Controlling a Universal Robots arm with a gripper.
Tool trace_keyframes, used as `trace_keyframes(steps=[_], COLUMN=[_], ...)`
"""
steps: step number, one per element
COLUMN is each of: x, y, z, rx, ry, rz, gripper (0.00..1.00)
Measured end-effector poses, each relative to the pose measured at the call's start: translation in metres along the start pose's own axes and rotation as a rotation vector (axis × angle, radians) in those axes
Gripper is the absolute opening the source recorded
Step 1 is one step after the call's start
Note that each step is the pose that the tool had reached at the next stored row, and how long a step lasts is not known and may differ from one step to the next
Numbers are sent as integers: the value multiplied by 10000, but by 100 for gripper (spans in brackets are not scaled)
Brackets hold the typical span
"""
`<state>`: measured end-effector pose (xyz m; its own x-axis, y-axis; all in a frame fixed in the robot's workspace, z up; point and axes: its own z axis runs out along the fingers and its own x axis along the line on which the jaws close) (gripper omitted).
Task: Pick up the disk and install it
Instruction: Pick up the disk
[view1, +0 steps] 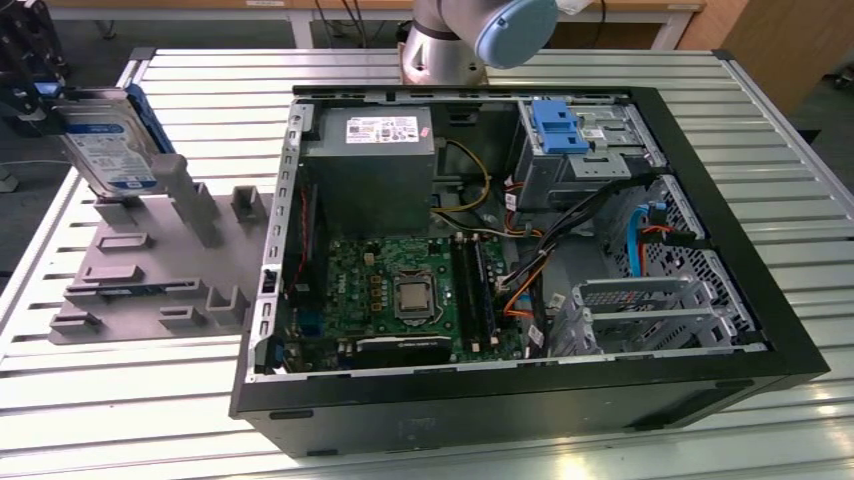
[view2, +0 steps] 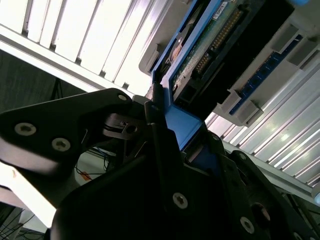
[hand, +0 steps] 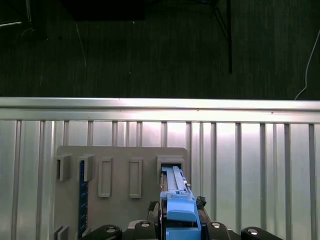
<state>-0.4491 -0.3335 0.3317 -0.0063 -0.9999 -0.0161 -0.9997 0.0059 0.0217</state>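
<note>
Far left on the counter (view1: 147, 390), the disk (view1: 110, 140) stands up on its edge at the far end of the grey block (view1: 147, 270). I cannot tell if its low edge sits in the block's slot or is just above it. In the second wrist view the pincer (view2: 181, 127) is clenched on the disk's blue frame, one finger on each side.

The disk looks hard and stiff, and I think it is a bit heavy for its size. Its metal face looks smooth and slippery. The green board on its back has tiny parts that could break. So the blue frame seems the best place to hold it.

To the right, close beside the block, lies the open case (view1: 534, 405).
</note>
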Motion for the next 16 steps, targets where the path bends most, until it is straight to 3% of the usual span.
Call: trace_keyframes(steps=[16], x=[-1], y=[1], z=[-33], rx=[1], ry=[0], rz=[0], gripper=[36])
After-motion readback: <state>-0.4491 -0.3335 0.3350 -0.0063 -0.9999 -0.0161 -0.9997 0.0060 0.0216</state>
